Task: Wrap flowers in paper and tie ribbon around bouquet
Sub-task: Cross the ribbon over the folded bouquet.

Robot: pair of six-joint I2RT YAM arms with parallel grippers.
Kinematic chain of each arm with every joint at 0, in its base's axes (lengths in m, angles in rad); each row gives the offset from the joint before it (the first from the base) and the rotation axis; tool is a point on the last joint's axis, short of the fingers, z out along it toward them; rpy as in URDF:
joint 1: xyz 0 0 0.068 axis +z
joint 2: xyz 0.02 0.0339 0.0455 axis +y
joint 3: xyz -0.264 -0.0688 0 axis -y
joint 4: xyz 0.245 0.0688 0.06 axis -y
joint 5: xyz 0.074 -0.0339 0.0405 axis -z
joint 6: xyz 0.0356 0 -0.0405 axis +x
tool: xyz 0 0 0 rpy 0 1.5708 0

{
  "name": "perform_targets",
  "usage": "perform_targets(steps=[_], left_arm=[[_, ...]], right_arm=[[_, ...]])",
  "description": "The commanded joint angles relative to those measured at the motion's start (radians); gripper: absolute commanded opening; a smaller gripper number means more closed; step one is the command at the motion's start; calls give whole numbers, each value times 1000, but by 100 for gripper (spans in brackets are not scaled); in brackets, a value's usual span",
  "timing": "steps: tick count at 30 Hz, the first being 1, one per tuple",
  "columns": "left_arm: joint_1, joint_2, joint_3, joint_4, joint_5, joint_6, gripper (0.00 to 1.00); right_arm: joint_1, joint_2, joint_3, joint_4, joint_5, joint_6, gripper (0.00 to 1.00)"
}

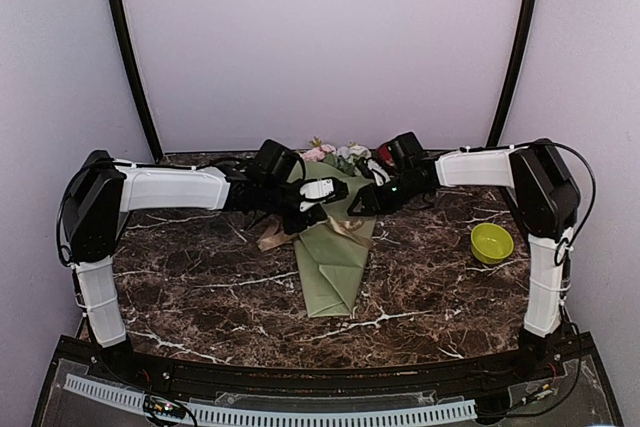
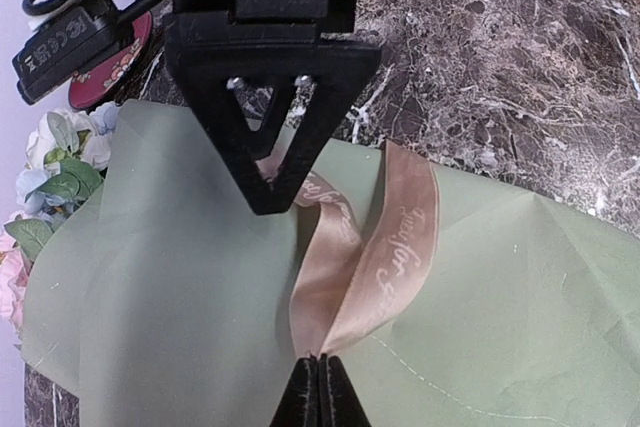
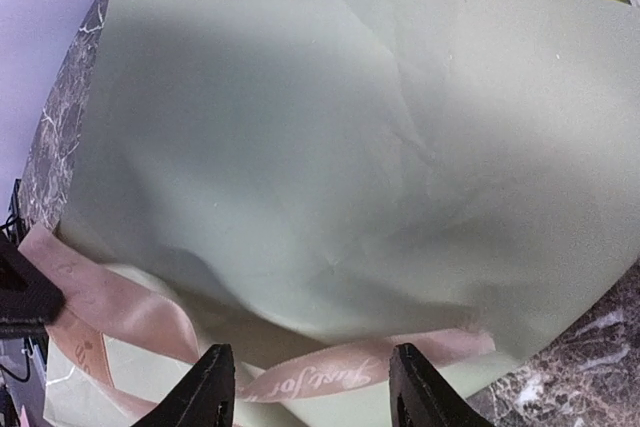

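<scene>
The bouquet (image 1: 335,257) lies on the marble table, a sage-green paper cone with its tip toward the arms. Pink and white flowers (image 1: 330,154) show at its far wide end, and the flowers (image 2: 60,162) also show in the left wrist view. The tan ribbon (image 1: 350,229) crosses the cone's middle. My left gripper (image 2: 322,359) is shut on a fold of the ribbon (image 2: 385,247), above the paper (image 2: 180,307). My right gripper (image 3: 312,372) stands open over the paper (image 3: 330,127). A printed stretch of ribbon (image 3: 330,375) runs across between its fingers, apart from both.
A yellow-green bowl (image 1: 491,242) stands at the table's right. A dark red round object (image 2: 100,72) lies by the blooms at the back. One loose ribbon end (image 1: 272,237) trails onto the marble left of the cone. Both arms (image 1: 170,187) reach in over the table's back half.
</scene>
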Motion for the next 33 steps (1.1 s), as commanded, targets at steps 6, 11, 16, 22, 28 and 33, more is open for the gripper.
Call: perform_targets(steps=[6,11,16,22,28,33], left_arm=[[4,-88,-35,65,39,-41,0],[8,-114,-78,137,75,-72,0],[8,-112,-89,150,89,-89,0],[9,-105,-102,169,97,-104,0],[10,-81,-103,166,90,-107,0],[8,-46,-94,171,83,-115,0]], right_arm=[[32,88,69,-11,11,31,20],[59,77,41,-45,-200,-36,4],[86,69,33,-156,-314,-160,1],[85,92,74,-315,-333,-270,3],[50,73,80,-243,-278,-176,13],[15,82,93,-187,-215,-85,17]])
